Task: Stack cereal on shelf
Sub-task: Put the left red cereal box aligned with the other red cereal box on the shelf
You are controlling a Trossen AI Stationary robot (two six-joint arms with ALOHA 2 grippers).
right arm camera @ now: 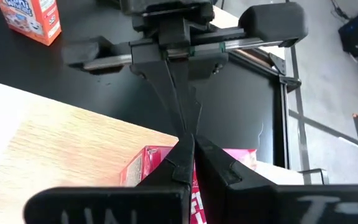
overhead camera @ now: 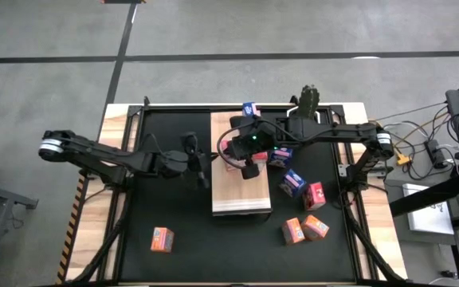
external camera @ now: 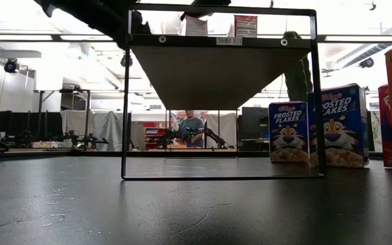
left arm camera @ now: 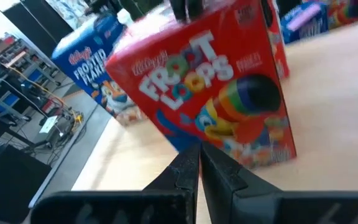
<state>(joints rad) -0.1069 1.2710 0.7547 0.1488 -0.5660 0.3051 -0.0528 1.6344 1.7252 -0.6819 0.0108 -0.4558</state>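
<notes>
A red Froot Loops box (left arm camera: pixel 216 93) stands upright on the light wood shelf (overhead camera: pixel 241 199), near the middle of the shelf's left side (overhead camera: pixel 231 153). My right gripper (right arm camera: pixel 188 155) comes from the right and is shut at the box's top. My left gripper (left arm camera: pixel 199 163) comes from the left. It is shut, with its tips at the box's printed front. A blue Frosted Flakes box (overhead camera: pixel 251 108) stands at the shelf's far end, also visible in the left wrist view (left arm camera: pixel 98 68). My left gripper's shut fingertips (left arm camera: pixel 191 152) lie against the lower part of the box's printed front (left arm camera: pixel 185 134), coming level from the table's left; I cannot tell for sure that they touch. My right gripper reaches the box's top edge (right arm camera: pixel 157 163) from above, with nothing between its two fingers (left arm camera: pixel 185 7). The box stands upright on the shelf.
On the black mat (overhead camera: pixel 174 207) right of the shelf lie two blue boxes (overhead camera: pixel 281 155) (overhead camera: pixel 293 182), a red one (overhead camera: pixel 315 194) and two orange ones (overhead camera: pixel 293 231) (overhead camera: pixel 317 227). Another orange box (overhead camera: pixel 162 239) lies near left. A cactus (overhead camera: pixel 309 100) stands far right.
</notes>
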